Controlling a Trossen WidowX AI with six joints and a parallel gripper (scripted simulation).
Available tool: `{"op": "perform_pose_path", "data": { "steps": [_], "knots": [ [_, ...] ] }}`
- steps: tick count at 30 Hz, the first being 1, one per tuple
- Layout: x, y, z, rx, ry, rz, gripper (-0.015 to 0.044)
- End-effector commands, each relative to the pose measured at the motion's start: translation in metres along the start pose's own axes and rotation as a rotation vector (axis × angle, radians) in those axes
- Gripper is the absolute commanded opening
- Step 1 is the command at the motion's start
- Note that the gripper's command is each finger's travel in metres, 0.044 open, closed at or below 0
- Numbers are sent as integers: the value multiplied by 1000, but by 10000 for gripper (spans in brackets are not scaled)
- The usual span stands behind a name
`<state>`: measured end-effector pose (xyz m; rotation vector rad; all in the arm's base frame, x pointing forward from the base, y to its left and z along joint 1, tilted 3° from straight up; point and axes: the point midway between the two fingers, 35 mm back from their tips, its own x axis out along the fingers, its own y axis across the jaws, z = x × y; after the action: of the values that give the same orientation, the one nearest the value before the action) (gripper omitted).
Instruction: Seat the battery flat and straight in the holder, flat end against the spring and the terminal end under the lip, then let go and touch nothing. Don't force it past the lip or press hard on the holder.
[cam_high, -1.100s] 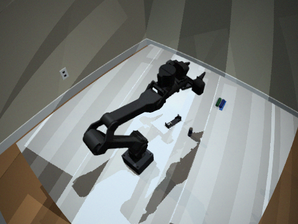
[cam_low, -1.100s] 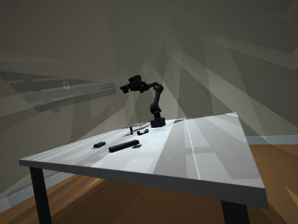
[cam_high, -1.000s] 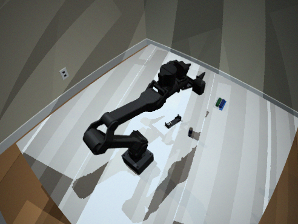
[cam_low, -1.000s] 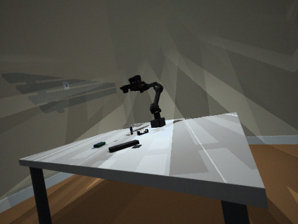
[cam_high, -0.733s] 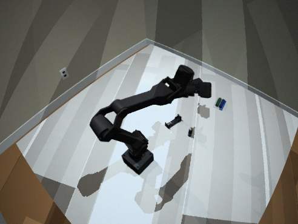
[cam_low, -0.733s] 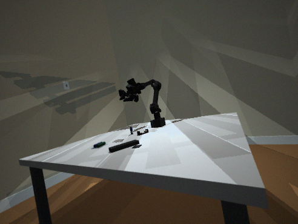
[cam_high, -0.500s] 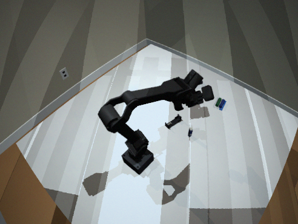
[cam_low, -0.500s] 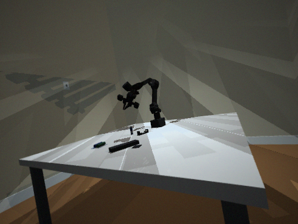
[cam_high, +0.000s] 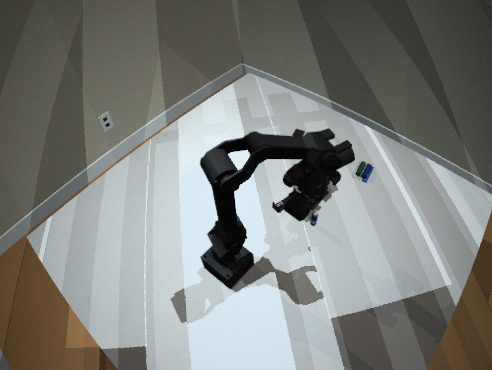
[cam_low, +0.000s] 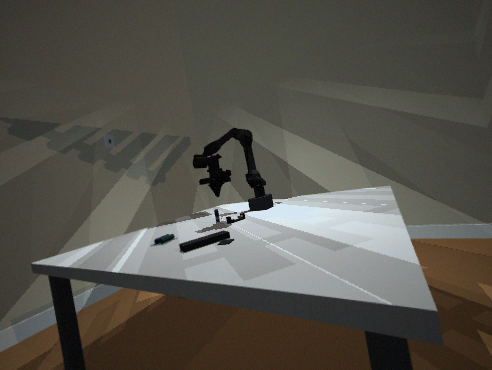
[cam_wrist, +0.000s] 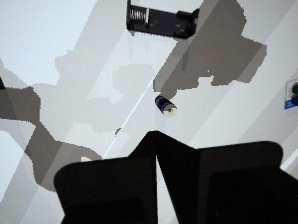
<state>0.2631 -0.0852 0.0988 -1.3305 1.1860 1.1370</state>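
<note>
The battery (cam_high: 314, 218) (cam_low: 217, 215) (cam_wrist: 165, 106) stands upright on the table, dark blue with a pale end facing up; a small round mark shows at the centre of that end in the wrist view. The black holder (cam_high: 278, 205) (cam_low: 229, 220) (cam_wrist: 162, 24) lies apart from it, empty. In the wrist view its coil spring (cam_wrist: 139, 16) is at the left end and the lip end at the right. The top view shows only a part of the holder beside the arm. My gripper (cam_low: 217, 195) (cam_wrist: 153, 135) is shut and empty, above the table near the battery, not touching it.
A small tray holds a green cylinder (cam_high: 360, 168) and a blue cylinder (cam_high: 367, 171); it also shows at the wrist view's right edge. In the exterior view a long black bar (cam_low: 205, 241) lies nearer the table's front edge, with a flat dark piece (cam_low: 226, 241) beside it.
</note>
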Motion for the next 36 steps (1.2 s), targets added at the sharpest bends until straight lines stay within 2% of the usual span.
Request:
{"op": "perform_pose_path", "data": {
  "steps": [1, 6, 15, 36],
  "knots": [
    [3, 5, -1, -54, -12, 49, 0],
    [9, 5, -1, -53, -11, 49, 0],
    [82, 10, 0, -54, -11, 49, 0],
    [83, -18, 0, -54, -12, 47, 0]
  ]
}}
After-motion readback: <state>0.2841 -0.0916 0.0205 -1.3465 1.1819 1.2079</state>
